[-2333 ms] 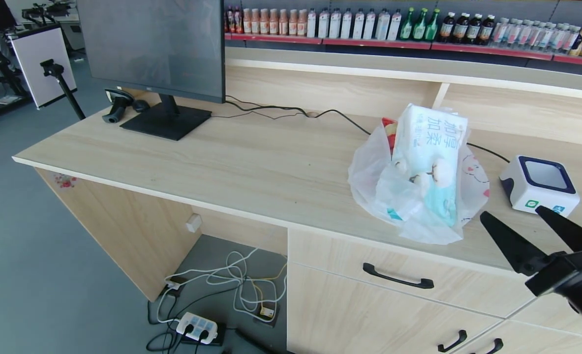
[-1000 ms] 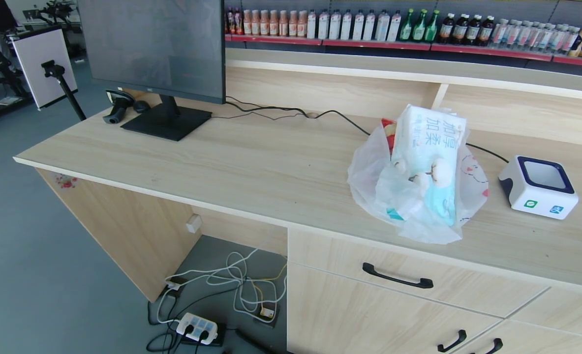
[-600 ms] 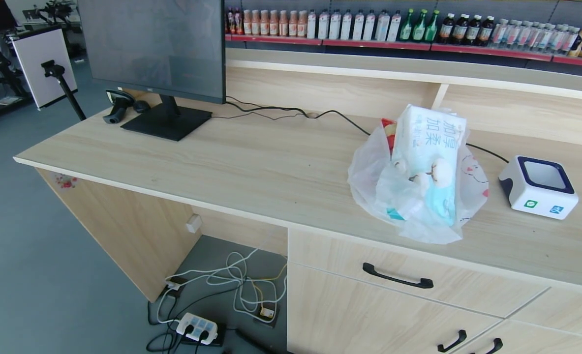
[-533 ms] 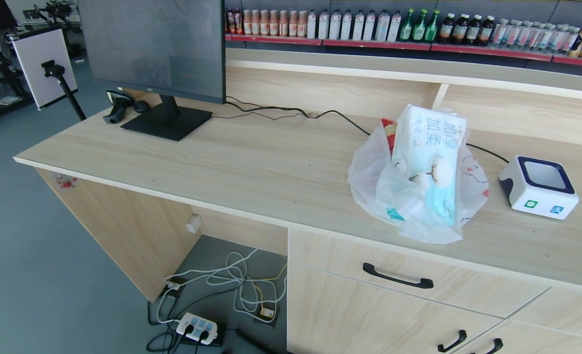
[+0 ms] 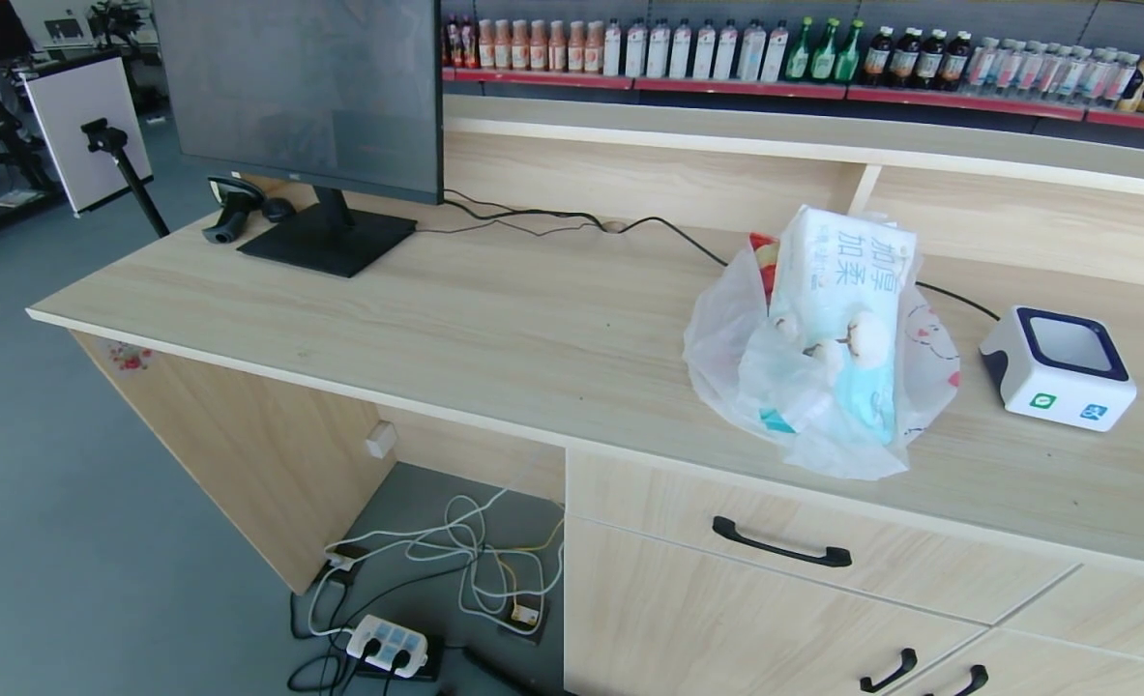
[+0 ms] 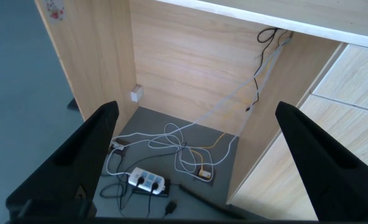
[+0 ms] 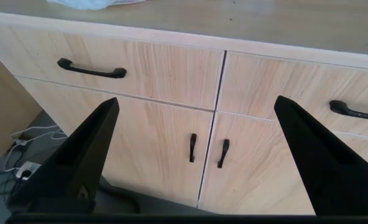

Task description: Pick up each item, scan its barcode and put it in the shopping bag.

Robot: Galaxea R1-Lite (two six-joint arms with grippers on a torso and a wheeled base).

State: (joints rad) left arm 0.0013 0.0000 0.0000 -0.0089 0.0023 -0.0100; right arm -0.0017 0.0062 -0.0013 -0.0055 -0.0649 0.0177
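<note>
The right gripper (image 7: 196, 102) has pulled back in front of the counter (image 5: 533, 319) edge, jaws wide and empty as on the left gripper (image 6: 197, 106), leaving the tissue pack (image 5: 847, 280) standing in the shopping bag (image 5: 721, 338) beside the scanner (image 5: 1060, 365), so packing looks done.

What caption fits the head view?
A tissue pack stands in the shopping bag on a wooden counter, barcode scanner nearby.

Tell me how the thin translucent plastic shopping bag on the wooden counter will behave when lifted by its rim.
The translucent plastic shopping bag looks floppy: its crumpled film slumps on the wooden counter, so it would probably gather. The tall white-and-blue tissue pack stands above the rim and might tip out.
</note>
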